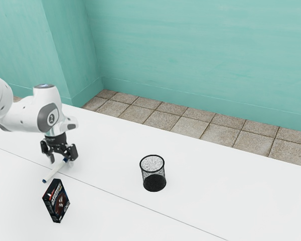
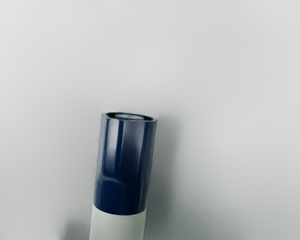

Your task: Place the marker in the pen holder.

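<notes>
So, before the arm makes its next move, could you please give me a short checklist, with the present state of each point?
1. Gripper open, ready to receive the marker: ok, its fingers stand apart.
2. Marker gripped, ready for lifting: not ok, the fingers are not shut on it.
3. Fingers low enough to close on the marker: cannot tell, their exact height above the table is unclear.
4. Pen holder upright, with its mouth free: ok.
5. Black box clear of the marker: ok, it stands nearby without touching.
</notes>
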Action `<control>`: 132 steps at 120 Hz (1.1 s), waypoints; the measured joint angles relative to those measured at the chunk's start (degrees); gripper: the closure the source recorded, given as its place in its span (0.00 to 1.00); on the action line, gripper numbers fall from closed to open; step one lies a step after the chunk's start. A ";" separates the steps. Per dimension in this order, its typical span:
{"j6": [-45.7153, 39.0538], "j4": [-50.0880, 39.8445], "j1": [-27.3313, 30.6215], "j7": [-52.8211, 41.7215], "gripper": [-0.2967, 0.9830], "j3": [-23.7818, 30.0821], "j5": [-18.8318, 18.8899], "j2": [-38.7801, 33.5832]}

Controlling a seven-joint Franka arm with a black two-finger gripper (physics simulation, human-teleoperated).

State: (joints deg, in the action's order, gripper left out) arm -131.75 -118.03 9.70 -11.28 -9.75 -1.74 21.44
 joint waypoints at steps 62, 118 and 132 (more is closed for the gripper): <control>-3.80 0.43 0.85 -7.78 0.66 -0.01 -0.14 0.88; -4.33 1.11 0.75 -9.89 0.80 -0.02 0.56 1.25; -4.42 1.70 0.48 -9.88 0.81 0.06 0.80 1.03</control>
State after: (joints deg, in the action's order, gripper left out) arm -136.16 -116.33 10.18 -21.16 -9.70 -0.94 22.47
